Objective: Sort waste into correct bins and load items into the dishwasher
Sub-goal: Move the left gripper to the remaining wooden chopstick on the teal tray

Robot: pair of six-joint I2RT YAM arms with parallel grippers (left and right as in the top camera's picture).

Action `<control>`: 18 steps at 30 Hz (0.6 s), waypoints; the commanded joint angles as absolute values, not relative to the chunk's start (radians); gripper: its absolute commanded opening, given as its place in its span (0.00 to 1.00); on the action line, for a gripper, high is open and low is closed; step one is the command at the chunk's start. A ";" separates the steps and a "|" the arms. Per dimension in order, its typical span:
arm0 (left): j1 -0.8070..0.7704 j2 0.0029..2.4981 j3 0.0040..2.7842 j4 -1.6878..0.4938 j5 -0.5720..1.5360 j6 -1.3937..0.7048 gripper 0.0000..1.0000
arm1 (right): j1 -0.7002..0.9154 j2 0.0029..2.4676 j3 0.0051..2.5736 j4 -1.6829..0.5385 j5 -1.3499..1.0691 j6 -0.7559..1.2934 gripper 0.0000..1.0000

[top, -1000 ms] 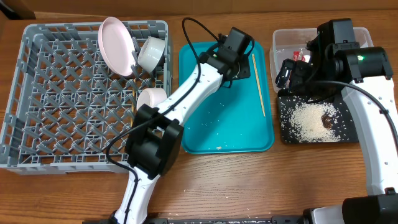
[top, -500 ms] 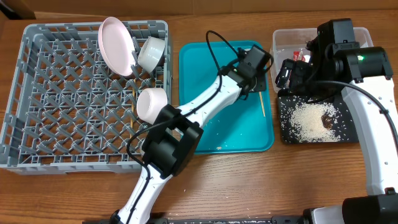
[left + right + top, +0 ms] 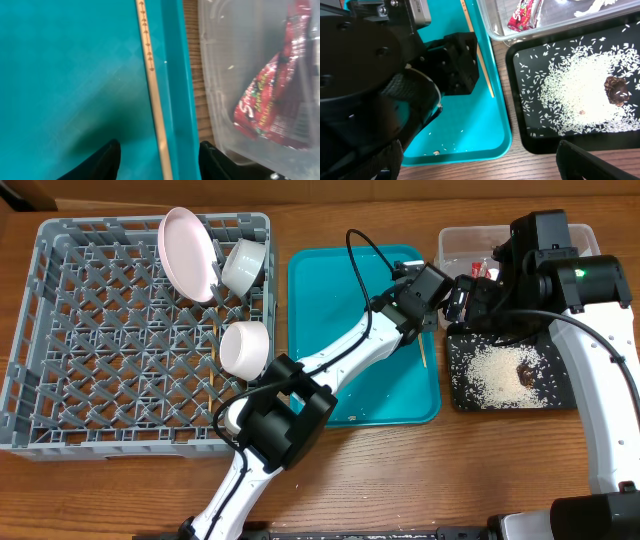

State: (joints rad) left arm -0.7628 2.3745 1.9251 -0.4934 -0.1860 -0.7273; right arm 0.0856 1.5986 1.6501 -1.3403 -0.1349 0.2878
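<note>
One wooden chopstick (image 3: 152,90) lies along the right edge of the teal tray (image 3: 330,380). My left gripper (image 3: 161,160) is open, one finger on each side of the chopstick, low over it; in the overhead view it (image 3: 425,298) sits at the tray's right rim. My right gripper (image 3: 480,165) is open and empty, above the black tray (image 3: 520,125) holding rice (image 3: 580,95) and a brown lump (image 3: 617,90). The clear tub (image 3: 450,242) holds the red wrapper (image 3: 272,100) and white paper (image 3: 592,6). The grey rack (image 3: 60,330) holds the pink plate (image 3: 188,252) and three white bowls (image 3: 243,263) (image 3: 245,348).
A few rice scraps (image 3: 352,417) lie at the teal tray's front edge. The left arm stretches diagonally over the teal tray. The two grippers are close together near the gap between the teal tray and the clear tub.
My left gripper has moved right across the teal tray, from its back middle to the right edge over the chopstick. The right arm has not moved.
</note>
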 commanded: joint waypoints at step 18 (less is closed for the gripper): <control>-0.769 2.475 1.932 -0.496 -0.221 -0.534 0.38 | 0.086 1.596 1.655 -1.337 -0.143 0.287 1.00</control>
